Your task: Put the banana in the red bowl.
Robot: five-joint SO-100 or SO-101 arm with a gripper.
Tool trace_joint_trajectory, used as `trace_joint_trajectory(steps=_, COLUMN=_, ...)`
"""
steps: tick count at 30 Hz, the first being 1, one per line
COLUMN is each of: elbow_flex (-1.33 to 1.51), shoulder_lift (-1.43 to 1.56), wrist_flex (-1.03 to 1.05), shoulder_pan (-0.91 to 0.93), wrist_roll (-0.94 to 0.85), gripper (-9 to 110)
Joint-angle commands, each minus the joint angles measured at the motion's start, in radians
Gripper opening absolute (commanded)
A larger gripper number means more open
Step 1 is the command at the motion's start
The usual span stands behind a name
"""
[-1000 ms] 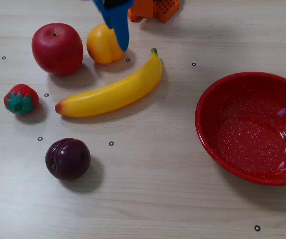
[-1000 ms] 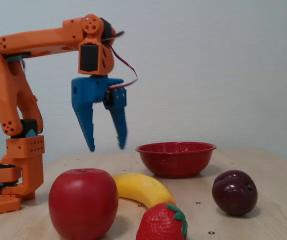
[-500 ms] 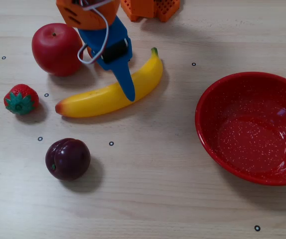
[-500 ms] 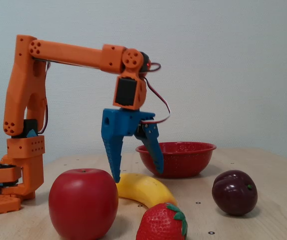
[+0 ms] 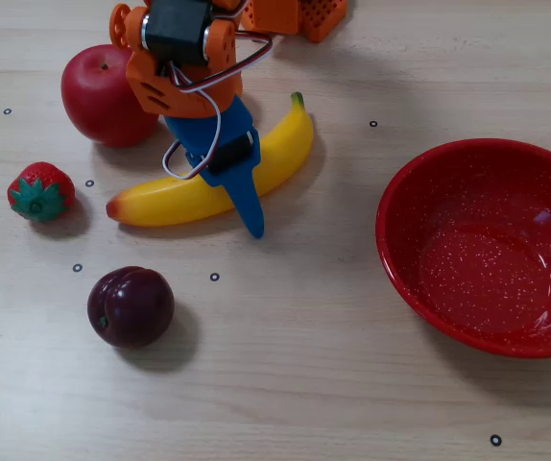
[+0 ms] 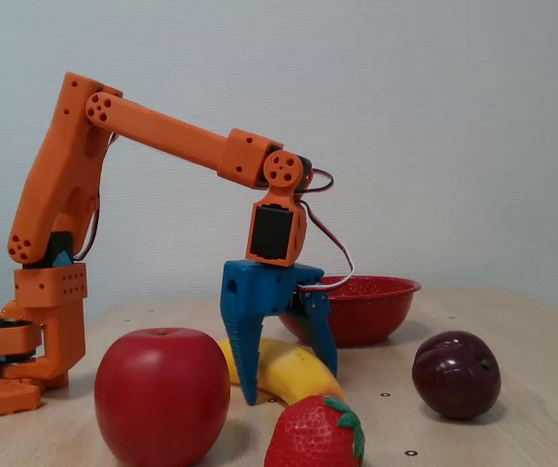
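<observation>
the banana (image 5: 160, 200) is lying on the wooden table (image 5: 285, 365), running diagonally in the top-down fixed view, its reddish tip pointing toward the strawberry (image 5: 40, 191) and its green stem toward the arm's base. the blue gripper (image 6: 284, 384) is reaching down over the banana's middle with its fingers spread, one on each side of the fruit; in the low fixed view both tips are sitting close to the tabletop, and whether they are touching the banana cannot be told. the red bowl (image 5: 487, 250) is sitting well apart to the right in the top-down view, holding nothing. the red apple (image 5: 98, 96) is resting beside the orange arm (image 6: 162, 131), and the dark plum (image 5: 131, 306) is lying near the front edge, below the banana
</observation>
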Motion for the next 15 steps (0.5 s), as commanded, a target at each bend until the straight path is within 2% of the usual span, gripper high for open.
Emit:
trace_joint_trajectory(steps=1, elbow_flex=-0.031, shoulder_lift=0.000, wrist_flex=-0.031, shoulder_pan=0.046, wrist_roll=-0.040, gripper=33)
trace_joint_trajectory(steps=4, elbow_flex=-0.031, shoulder_lift=-0.005, wrist_flex=-0.032, shoulder_pan=0.057, wrist_roll=-0.067, gripper=3)
trace_joint_trajectory(steps=5, elbow_flex=-0.032, shoulder_lift=-0.005, wrist_flex=-0.034, shoulder_pan=0.060, wrist_roll=-0.086, gripper=0)
trace_joint_trajectory(steps=15, elbow_flex=-0.189, shoulder_lift=0.041, wrist_flex=0.166, shoulder_pan=0.057, wrist_roll=-0.143, gripper=0)
